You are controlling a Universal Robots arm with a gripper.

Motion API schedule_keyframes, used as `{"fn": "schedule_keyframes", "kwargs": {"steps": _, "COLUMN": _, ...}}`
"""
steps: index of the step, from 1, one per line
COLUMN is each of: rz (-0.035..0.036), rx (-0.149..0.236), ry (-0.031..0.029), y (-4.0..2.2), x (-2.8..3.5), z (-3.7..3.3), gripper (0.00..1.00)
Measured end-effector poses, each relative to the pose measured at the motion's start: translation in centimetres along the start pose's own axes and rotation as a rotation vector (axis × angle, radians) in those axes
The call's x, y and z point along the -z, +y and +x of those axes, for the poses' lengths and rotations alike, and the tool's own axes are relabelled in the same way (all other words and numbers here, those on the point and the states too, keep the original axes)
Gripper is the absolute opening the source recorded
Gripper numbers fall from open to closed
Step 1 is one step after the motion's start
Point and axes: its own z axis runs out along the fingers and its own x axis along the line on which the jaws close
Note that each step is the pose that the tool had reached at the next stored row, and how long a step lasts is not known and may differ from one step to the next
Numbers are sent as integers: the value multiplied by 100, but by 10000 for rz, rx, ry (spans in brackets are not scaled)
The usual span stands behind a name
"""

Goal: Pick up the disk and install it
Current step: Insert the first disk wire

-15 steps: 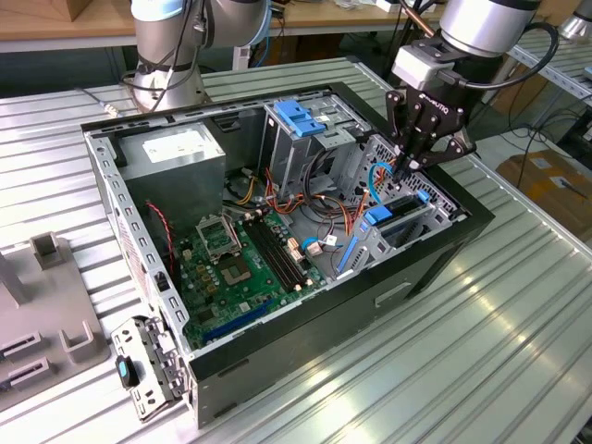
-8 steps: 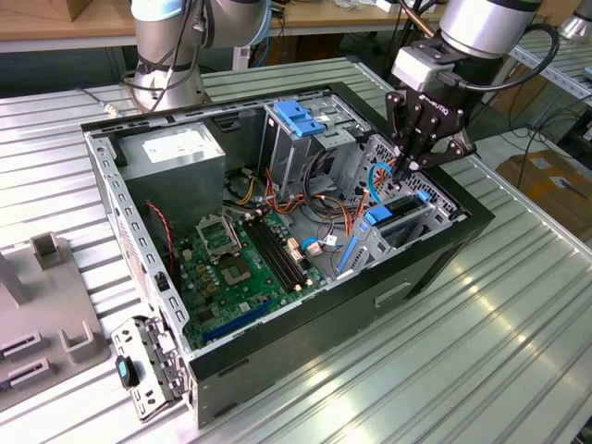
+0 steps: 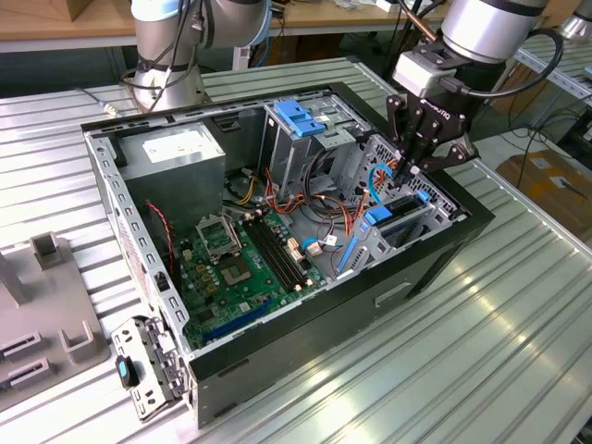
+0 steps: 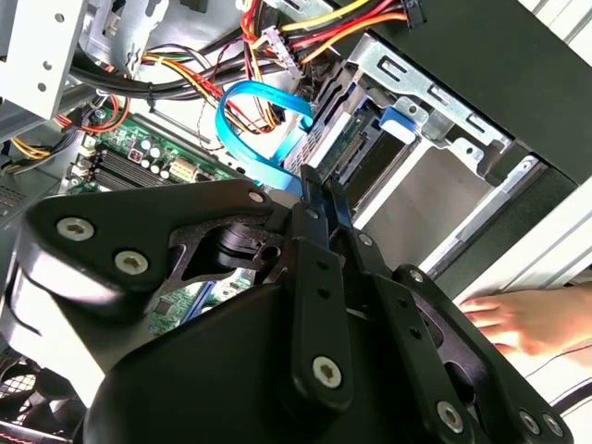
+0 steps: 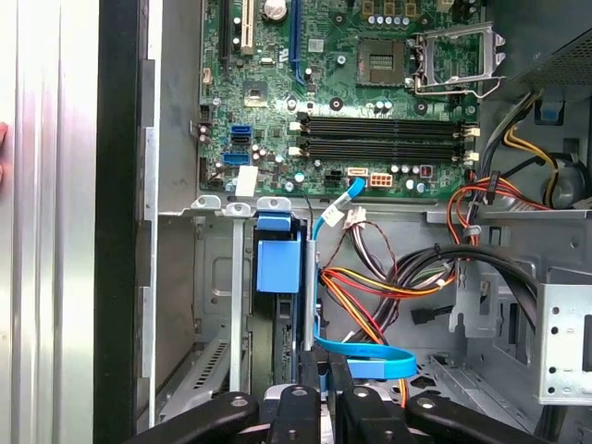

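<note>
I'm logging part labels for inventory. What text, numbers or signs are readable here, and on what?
None can be read for certain.
White label on the power supply: print too small.
White lettering on the gripper: too small.
Markings on the motherboard: too small.

table (image 3: 518, 305): ribbed metal, bright sheen | case (image 3: 370, 305): matt black shell, bare grey sheet metal inside | board (image 3: 236, 268): green, matt | disk (image 5: 278, 266): smooth bright blue plastic frame | cable (image 4: 250, 102): flat blue, glossy | gripper (image 3: 413, 171): matt black links, pale metal screws | cage (image 3: 296, 153): dull grey sheet metal
</note>
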Motion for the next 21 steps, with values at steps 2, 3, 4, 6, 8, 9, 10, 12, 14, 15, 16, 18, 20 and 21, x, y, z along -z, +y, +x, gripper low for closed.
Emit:
{"fn": "schedule_keyframes", "kwargs": {"steps": 2, "rz": 0, "rx": 1, "ry": 0, "y": 0, "x": 0, "z": 2, "gripper": 16}}
{"fn": "schedule_keyframes", "kwargs": {"steps": 3, "rz": 0, "rx": 1, "ry": 0, "y": 0, "x": 0, "z": 5, "gripper": 16}}
{"fn": "schedule_keyframes", "kwargs": {"steps": 4, "rz": 0, "rx": 1, "ry": 1, "y": 0, "x": 0, "z": 5, "gripper": 16}}
{"fn": "schedule_keyframes", "kwargs": {"steps": 6, "rz": 0, "rx": 1, "ry": 1, "y": 0, "x": 0, "z": 5, "gripper": 16}}
{"fn": "schedule_keyframes", "kwargs": {"steps": 8, "rz": 0, "rx": 2, "ry": 1, "y": 0, "x": -1, "z": 5, "gripper": 16}}
{"fn": "schedule_keyframes", "kwargs": {"steps": 9, "rz": 0, "rx": 2, "ry": 1, "y": 0, "x": -1, "z": 5, "gripper": 16}}
{"fn": "schedule_keyframes", "kwargs": {"steps": 10, "rz": 0, "rx": 1, "ry": 1, "y": 0, "x": -1, "z": 5, "gripper": 16}}
{"fn": "schedule_keyframes", "kwargs": {"steps": 12, "rz": 0, "rx": 2, "ry": -2, "y": 0, "x": -6, "z": 5, "gripper": 16}}
{"fn": "schedule_keyframes", "kwargs": {"steps": 14, "rz": 0, "rx": 2, "ry": -1, "y": 1, "x": -9, "z": 14, "gripper": 16}}
{"fn": "schedule_keyframes", "kwargs": {"steps": 15, "rz": 0, "rx": 5, "ry": 1, "y": 1, "x": -12, "z": 28, "gripper": 16}}
{"fn": "schedule_keyframes", "kwargs": {"steps": 16, "rz": 0, "rx": 7, "ry": -1, "y": 2, "x": -17, "z": 36, "gripper": 16}}
{"fn": "schedule_keyframes", "kwargs": {"steps": 18, "rz": 3, "rx": 32, "ry": 0, "y": 3, "x": -36, "z": 68, "gripper": 16}}
{"fn": "schedule_keyframes", "kwargs": {"steps": 20, "rz": 31, "rx": 92, "ry": -2, "y": 8, "x": -58, "z": 87, "gripper": 16}}
{"fn": "schedule_keyframes", "kwargs": {"steps": 21, "rz": 65, "rx": 153, "ry": 0, "y": 15, "x": -71, "z": 97, "gripper": 16}}
